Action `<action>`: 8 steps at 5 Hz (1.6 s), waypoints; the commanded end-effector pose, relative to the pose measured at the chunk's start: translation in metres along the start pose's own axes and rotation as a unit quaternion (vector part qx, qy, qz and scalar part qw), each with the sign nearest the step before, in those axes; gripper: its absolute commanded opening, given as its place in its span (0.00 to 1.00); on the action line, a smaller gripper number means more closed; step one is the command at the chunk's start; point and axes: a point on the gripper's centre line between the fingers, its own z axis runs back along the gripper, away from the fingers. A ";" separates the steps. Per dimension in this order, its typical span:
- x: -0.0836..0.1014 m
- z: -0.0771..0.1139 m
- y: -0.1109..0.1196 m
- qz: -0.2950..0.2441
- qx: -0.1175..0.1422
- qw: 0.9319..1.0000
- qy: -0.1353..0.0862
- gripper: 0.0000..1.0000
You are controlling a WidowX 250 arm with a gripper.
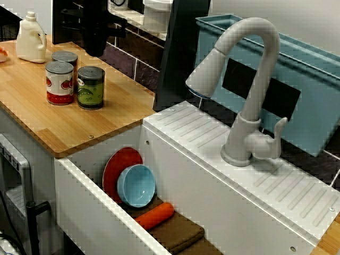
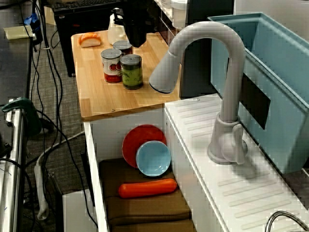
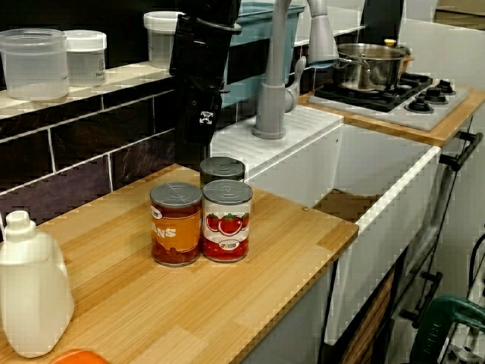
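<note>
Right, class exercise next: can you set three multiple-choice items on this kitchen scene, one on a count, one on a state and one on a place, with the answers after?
1. How many cans stand on the wooden counter?
A two
B three
C four

2. How does the blue bowl sit?
A tipped on its side, in front of the red plate
B upright on its base
C upside down

3. Where does the carrot lie?
A on the wooden counter beside the cans
B inside the blue bowl
C in the sink, on the brown cloth

Answers:
1 B, since the view along the counter shows three lids close together.
2 A, since its opening faces outward and not up.
3 C, since it lies flat on the cloth below the bowl.
</note>
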 end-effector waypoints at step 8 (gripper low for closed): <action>0.013 -0.002 0.021 -0.052 0.017 0.998 -0.018 0.00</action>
